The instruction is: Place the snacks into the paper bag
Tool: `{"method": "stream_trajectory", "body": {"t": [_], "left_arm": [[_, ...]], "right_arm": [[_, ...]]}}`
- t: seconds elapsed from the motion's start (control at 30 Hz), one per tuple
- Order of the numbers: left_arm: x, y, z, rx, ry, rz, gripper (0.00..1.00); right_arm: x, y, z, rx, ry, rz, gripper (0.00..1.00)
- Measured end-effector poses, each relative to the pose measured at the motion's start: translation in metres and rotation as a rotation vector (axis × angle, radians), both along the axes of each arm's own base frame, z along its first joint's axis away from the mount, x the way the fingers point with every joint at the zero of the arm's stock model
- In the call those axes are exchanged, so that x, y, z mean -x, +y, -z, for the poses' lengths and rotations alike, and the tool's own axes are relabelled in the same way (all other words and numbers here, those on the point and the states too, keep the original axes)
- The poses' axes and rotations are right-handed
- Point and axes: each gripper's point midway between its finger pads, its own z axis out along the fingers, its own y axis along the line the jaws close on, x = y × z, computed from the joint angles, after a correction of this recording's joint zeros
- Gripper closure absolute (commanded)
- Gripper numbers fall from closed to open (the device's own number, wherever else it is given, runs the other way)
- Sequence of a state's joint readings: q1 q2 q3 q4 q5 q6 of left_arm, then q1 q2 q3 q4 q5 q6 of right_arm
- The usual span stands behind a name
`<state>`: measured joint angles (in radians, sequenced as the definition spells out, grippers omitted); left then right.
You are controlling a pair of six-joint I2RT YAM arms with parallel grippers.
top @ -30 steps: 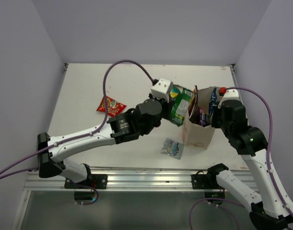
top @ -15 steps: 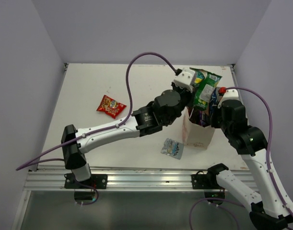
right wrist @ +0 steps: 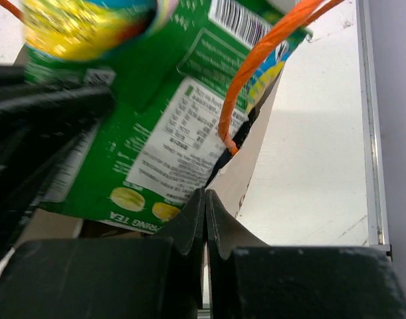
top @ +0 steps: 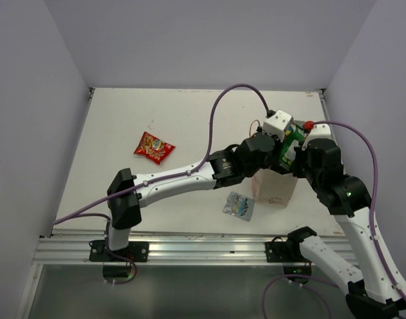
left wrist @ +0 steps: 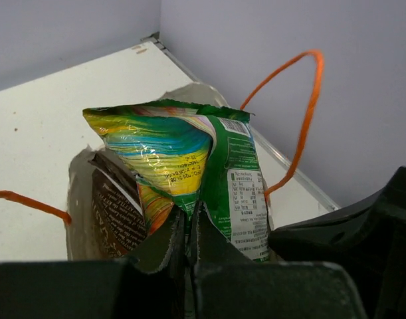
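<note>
The white paper bag stands at the right of the table. My left gripper is over its open top, shut on a green snack packet. In the left wrist view my gripper pinches the packet by its lower edge, above the bag's rim and a brown packet inside. My right gripper is shut on the bag's right wall; in the right wrist view its tips meet on the paper wall, beside the green packet and an orange-red handle.
A red snack packet lies at the table's left middle. A silver-blue packet lies just left of the bag's foot. The left arm stretches across the table's middle. The table's right edge is close behind the bag.
My left arm has swung right with the green packet, from beside the bag's left side to above it, then down into its mouth. The right arm has not moved.
</note>
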<state>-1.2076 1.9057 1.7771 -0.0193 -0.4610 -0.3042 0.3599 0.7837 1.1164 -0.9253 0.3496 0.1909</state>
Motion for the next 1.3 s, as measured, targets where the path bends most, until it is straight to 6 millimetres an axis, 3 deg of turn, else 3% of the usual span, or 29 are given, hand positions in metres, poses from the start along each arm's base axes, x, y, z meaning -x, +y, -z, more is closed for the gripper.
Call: {"method": "stream_trajectory", "body": {"t": [0.37, 0.63, 0.73, 0.83, 0.93, 1.0, 1.07, 1.13, 1.2, 1.3], "left_arm": [[0.008, -0.008, 0.085, -0.2, 0.141, -0.003, 1.0], [0.007, -0.018, 0.097, -0.268, 0.172, -0.003, 0.99], [0.008, -0.019, 0.095, -0.262, 0.161, 0.006, 0.63], [0.006, -0.015, 0.089, -0.264, 0.122, 0.008, 0.44], [0.003, -0.006, 0.064, -0.231, 0.056, -0.015, 0.43], [0.002, 0.007, 0.034, -0.187, -0.006, -0.05, 0.41], [0.003, 0.03, -0.005, -0.108, -0.07, -0.104, 0.32], [0.006, 0.071, -0.039, -0.027, -0.125, -0.188, 0.22], [0.008, 0.121, -0.064, 0.043, -0.157, -0.294, 0.19], [-0.01, 0.194, -0.07, 0.125, -0.119, -0.449, 0.18]], "right_arm": [[0.001, -0.002, -0.001, 0.002, -0.005, 0.006, 1.0], [0.001, -0.002, 0.0, 0.004, -0.003, 0.006, 1.0], [0.001, -0.002, 0.0, 0.004, -0.002, 0.007, 1.0], [0.001, -0.002, 0.0, 0.004, -0.002, 0.006, 1.0], [0.001, -0.002, 0.0, 0.003, -0.002, 0.006, 1.0], [0.001, -0.002, 0.0, 0.003, -0.002, 0.006, 1.0], [0.001, -0.002, 0.0, 0.004, -0.002, 0.005, 1.0], [0.001, -0.002, 0.0, 0.003, -0.002, 0.006, 1.0], [0.001, -0.002, 0.0, 0.004, -0.002, 0.006, 1.0], [0.001, -0.002, 0.0, 0.003, -0.002, 0.005, 1.0]]}}
